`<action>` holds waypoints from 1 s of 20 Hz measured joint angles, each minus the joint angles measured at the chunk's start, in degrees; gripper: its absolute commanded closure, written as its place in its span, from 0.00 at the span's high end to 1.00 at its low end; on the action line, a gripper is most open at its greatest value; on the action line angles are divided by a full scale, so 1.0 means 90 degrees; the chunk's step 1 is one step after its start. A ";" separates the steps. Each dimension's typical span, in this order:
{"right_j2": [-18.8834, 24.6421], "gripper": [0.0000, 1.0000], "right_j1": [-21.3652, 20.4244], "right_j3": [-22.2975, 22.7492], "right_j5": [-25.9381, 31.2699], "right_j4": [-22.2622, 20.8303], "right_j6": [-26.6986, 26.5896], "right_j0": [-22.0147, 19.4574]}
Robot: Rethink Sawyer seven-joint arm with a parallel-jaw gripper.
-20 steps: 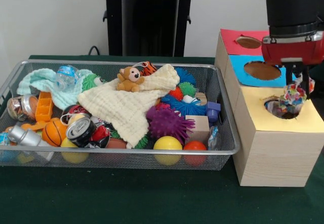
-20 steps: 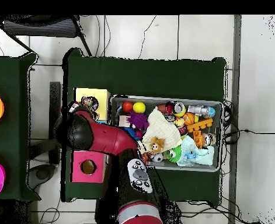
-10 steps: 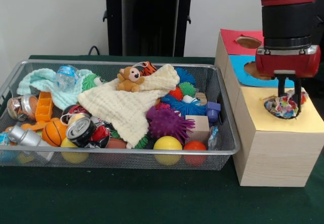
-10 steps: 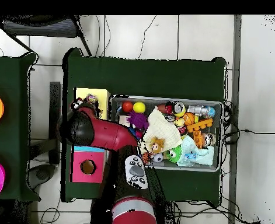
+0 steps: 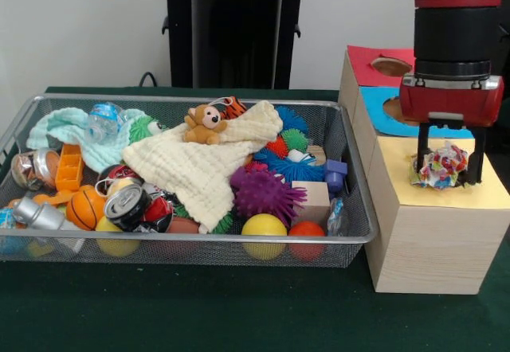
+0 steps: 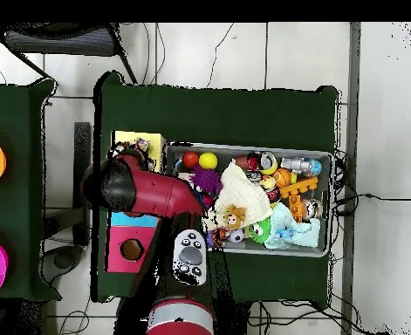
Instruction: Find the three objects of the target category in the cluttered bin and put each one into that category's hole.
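The jaws (image 5: 448, 166) stand wide, one finger on each side of a crumpled multicoloured ball (image 5: 438, 165) that sits between them over the yellow-topped section (image 5: 446, 197) of the wooden box. Behind it lie the blue section (image 5: 374, 97) and the red section (image 5: 362, 61), each with a hole. Beside the box, the wire bin (image 5: 239, 248) on the green table (image 5: 199, 312) holds a cream cloth (image 5: 199, 169), a teddy bear (image 5: 204, 123), a purple spiky ball (image 5: 263, 193) and a crushed can (image 5: 126, 205).
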 measured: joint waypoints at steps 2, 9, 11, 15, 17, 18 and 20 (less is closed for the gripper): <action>-0.0157 1.00 0.0033 -0.0177 0.0396 -0.0005 0.0000 0.0103; -0.0552 1.00 0.0105 -0.0624 0.1593 -0.0073 0.0000 0.0145; -0.0603 1.00 0.0115 -0.0677 0.1725 -0.0077 0.0000 0.0135; -0.0696 1.00 0.0132 -0.0779 0.1820 -0.0086 0.0000 0.0125; -0.0719 1.00 0.0132 -0.0811 0.1821 -0.0090 0.0000 0.0125; -0.0719 1.00 0.0132 -0.0818 0.1821 -0.0090 0.0000 0.0125; -0.0719 1.00 0.0133 -0.0818 0.1821 -0.0090 0.0000 0.0124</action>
